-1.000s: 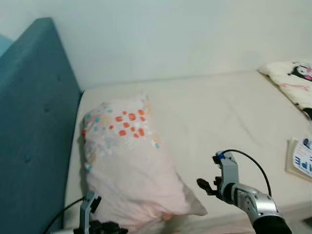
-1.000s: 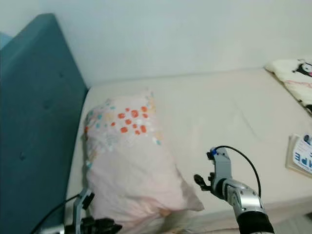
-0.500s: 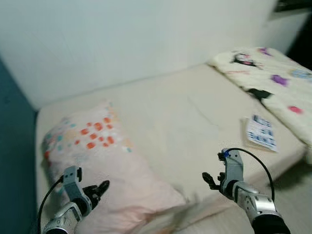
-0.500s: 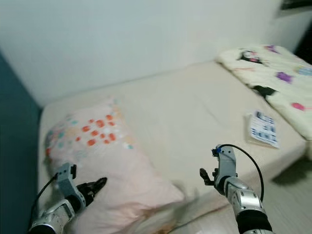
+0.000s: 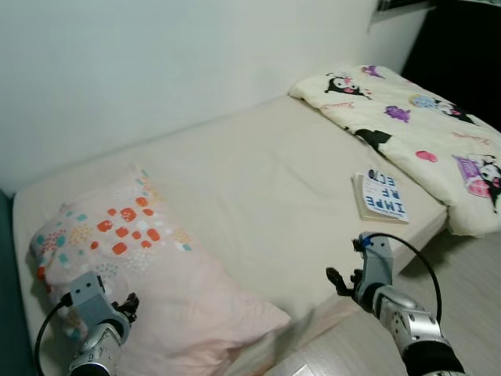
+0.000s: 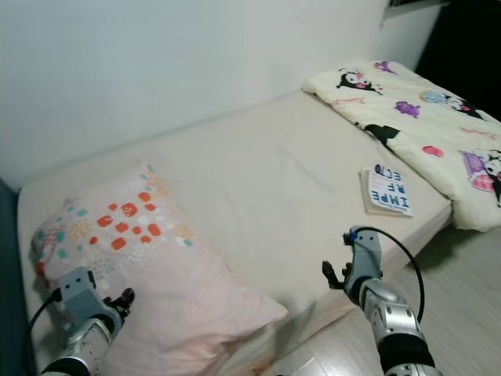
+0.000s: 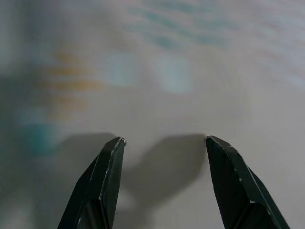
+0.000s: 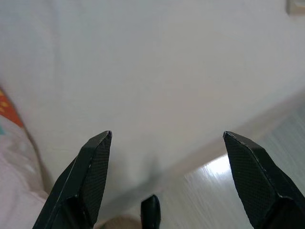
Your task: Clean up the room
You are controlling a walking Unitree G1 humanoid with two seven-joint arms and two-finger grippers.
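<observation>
Pink pillow (image 5: 149, 274), dotted orange and teal, lies on the bed (image 5: 266, 180); left tool (image 7: 164, 143) and right tool (image 8: 167, 143) are spread wide.

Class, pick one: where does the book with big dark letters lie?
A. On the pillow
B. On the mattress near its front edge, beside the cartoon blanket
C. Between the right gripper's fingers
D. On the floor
B: the book lies flat on the mattress, close to the blanket.
</observation>
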